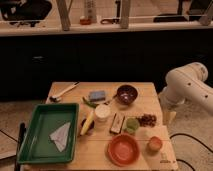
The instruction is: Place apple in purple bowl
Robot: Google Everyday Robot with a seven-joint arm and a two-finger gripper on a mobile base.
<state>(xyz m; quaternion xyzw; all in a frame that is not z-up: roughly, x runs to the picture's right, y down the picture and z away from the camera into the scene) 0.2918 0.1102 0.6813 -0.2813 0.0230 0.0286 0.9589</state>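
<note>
The apple (154, 144), small and reddish-orange, sits on the wooden table (145, 89) near its front right corner. The purple bowl (126, 93), dark and glossy, stands at the back of the table, right of centre. My white arm (187, 85) comes in from the right. Its gripper (170, 116) hangs at the table's right edge, above and to the right of the apple and well in front and to the right of the purple bowl. It holds nothing that I can see.
An orange-red bowl (123, 149) stands left of the apple. A light-green round object (132, 124), a grape cluster (147, 120), a dark bar (116, 123), a white cup (102, 113), a banana (87, 122) and a blue sponge (97, 95) crowd the middle. A green tray (35, 145) fills the left.
</note>
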